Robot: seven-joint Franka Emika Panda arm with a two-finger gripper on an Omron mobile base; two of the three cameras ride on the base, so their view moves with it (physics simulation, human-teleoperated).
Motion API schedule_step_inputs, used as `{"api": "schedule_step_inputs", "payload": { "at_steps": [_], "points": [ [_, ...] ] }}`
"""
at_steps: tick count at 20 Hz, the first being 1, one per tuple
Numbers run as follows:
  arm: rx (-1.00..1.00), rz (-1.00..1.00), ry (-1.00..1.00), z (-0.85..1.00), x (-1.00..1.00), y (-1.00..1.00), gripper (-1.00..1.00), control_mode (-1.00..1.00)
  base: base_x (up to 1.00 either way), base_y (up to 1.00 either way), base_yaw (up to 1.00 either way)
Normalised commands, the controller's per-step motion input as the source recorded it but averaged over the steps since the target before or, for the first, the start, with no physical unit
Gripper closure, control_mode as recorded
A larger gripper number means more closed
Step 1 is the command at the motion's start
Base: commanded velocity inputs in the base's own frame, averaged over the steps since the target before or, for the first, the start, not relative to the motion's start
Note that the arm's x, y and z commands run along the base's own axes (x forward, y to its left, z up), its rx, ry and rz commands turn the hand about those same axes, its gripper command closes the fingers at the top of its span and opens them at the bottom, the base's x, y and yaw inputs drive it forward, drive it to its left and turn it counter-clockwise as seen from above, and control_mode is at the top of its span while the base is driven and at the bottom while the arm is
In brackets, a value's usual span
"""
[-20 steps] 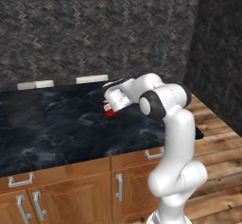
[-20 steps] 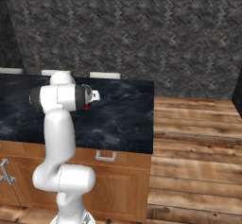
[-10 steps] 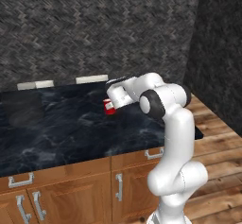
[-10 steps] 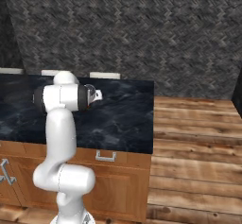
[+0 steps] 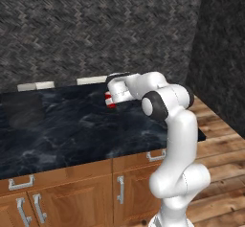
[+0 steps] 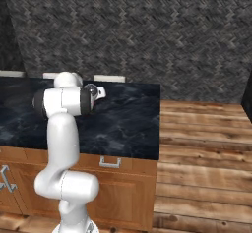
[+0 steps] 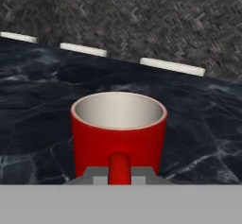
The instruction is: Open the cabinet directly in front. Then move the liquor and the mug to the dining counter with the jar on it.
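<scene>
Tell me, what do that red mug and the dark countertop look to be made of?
The mug looks like glazed ceramic: smooth red outside, plain whitish inside, thick rim. The dining counter looks like polished black marble or similar stone, judging by its pale veining and faint sheen. Both are rendered, so that is only their look.

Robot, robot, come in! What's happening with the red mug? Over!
Gripper shut on the mug's handle. Mug upright over the dining counter. Nothing blocking it. Over.

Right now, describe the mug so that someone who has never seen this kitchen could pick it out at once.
Find the long black marbled dining counter below the dark herringbone wall. Toward its back edge the white arm's fingers are shut on the mug. It is small, bright red, whitish inside, its handle facing the hand, and it is the only red thing there.
</scene>
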Motion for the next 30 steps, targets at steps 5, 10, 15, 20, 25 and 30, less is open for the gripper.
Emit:
{"api": "schedule_step_inputs", "payload": {
  "at_steps": [5,10,15,20,25,30],
  "points": [
    [0.00,0.00,-0.01,0.00,0.00,0.00,1.00,-1.00,0.00,0.00,0.00],
    [0.00,0.00,-0.01,-0.13,0.00,0.00,1.00,-1.00,0.00,0.00,0.00],
    [0.00,0.00,-0.01,-0.05,0.00,0.00,1.00,-1.00,0.00,0.00,0.00],
    [0.00,0.00,0.00,0.02,0.00,0.00,-1.00,-1.00,0.00,0.00,0.00],
    [0.00,0.00,0.00,0.69,0.00,0.00,-1.00,-1.00,0.00,0.00,0.00],
    [0.00,-0.06,0.08,1.00,0.00,0.00,-1.00,-1.00,0.00,0.00,0.00]
  ]
}}
